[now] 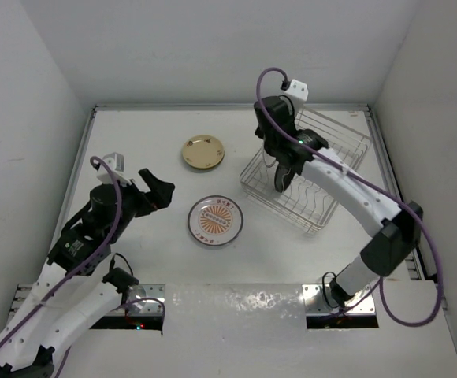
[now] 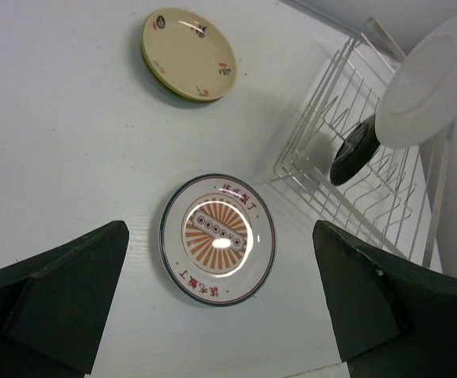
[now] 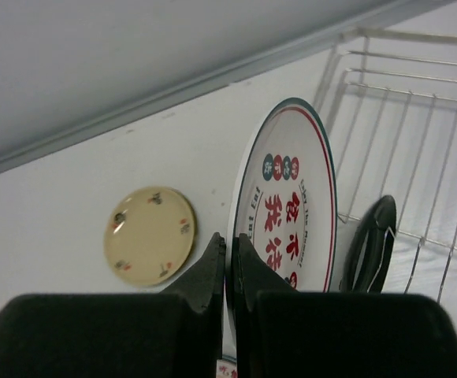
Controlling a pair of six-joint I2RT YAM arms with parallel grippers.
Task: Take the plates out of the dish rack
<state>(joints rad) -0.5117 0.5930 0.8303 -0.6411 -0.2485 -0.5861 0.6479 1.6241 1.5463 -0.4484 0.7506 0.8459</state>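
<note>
The silvery wire dish rack (image 1: 335,157) stands at the back right. My right gripper (image 3: 230,248) is shut on the rim of a white plate with red characters (image 3: 291,205), held upright on edge over the rack's left part; the plate also shows in the left wrist view (image 2: 429,79). A black plate (image 3: 370,244) stands upright in the rack beside it. A white plate with an orange sunburst (image 1: 215,220) lies flat on the table. A tan plate (image 1: 203,152) lies behind it, on a green-edged plate (image 2: 156,75). My left gripper (image 1: 161,193) is open and empty, left of the sunburst plate.
White walls close in the table at the back and on both sides. The rack's raised wire sides (image 3: 417,102) are below the held plate. The right arm (image 1: 354,197) reaches over the rack's front.
</note>
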